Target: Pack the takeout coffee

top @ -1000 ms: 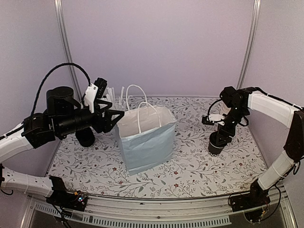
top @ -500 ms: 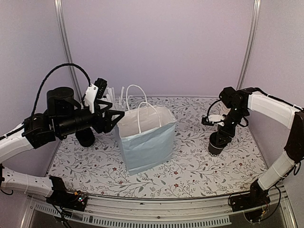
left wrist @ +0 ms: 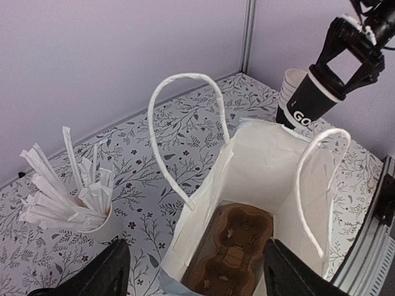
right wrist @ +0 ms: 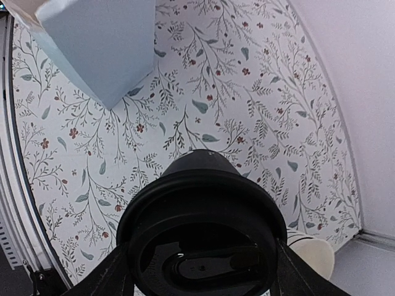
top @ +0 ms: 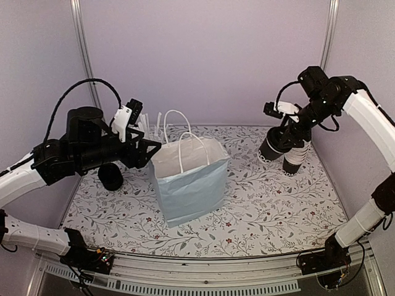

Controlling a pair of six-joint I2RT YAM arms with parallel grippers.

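Right arm [top: 364, 114] high, black cup [top: 273, 146] aslant between fingers [right wrist: 295, 272]

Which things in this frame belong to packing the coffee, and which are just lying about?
Job in hand: lidded cup held by the right gripper; carrier at the bottom of the bag.
Lying about: straws cup; cup stack, untouched, probably spares.

lidded black cup [top: 273, 147]: 1, in my right gripper [top: 282, 137] | black cup stack [top: 295, 157]: 1, beside it | paper bag [top: 191, 185]: 1 | pulp carrier [left wrist: 229, 250]: 1 | cup of straws [left wrist: 102, 225]: 1
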